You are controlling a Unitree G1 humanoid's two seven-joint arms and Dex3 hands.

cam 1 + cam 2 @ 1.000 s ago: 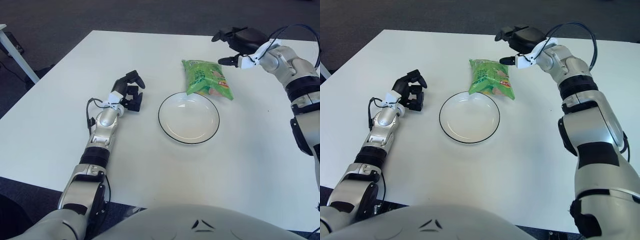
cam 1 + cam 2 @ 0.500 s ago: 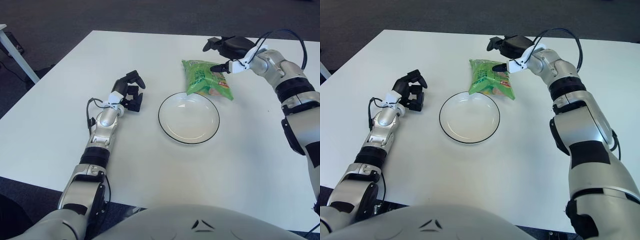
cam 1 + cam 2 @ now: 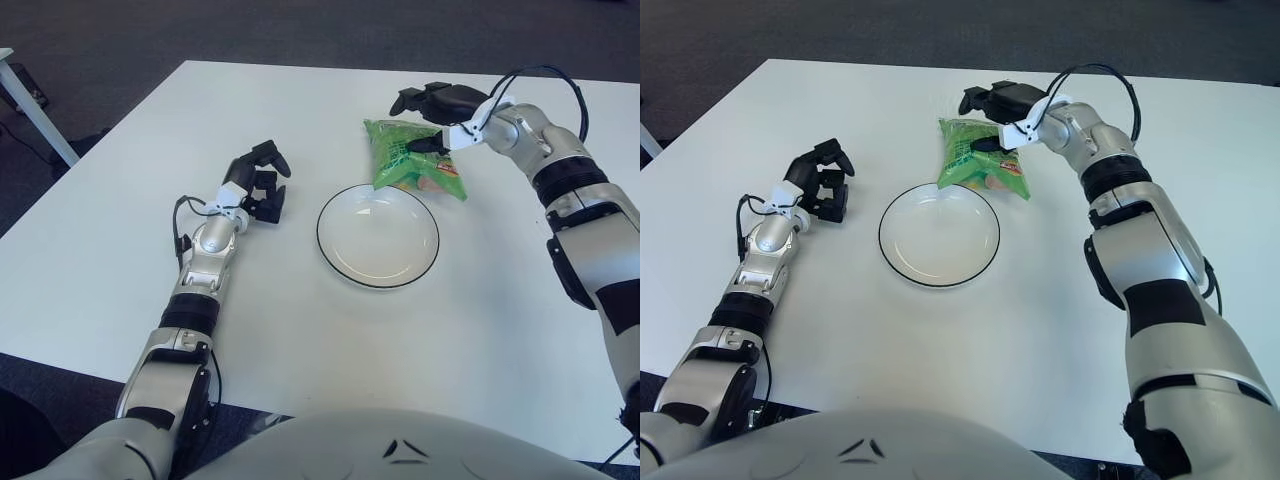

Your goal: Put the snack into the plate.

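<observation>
A green snack bag (image 3: 410,168) lies flat on the white table just behind the plate, its near edge overlapping the plate's far rim. The white plate with a dark rim (image 3: 330,250) sits mid-table and holds nothing. My right hand (image 3: 428,112) hovers over the far end of the bag, fingers spread above it and thumb down over its top, not closed on it. My left hand (image 3: 262,185) rests on the table left of the plate, fingers curled and holding nothing.
The white table (image 3: 300,340) stretches around the plate. Dark carpet lies beyond its far edge. A white table leg (image 3: 30,105) stands at the far left.
My right hand has moved left and down, from beyond the bag's right side to over the bag's far end. The bag, plate and left hand have not moved.
</observation>
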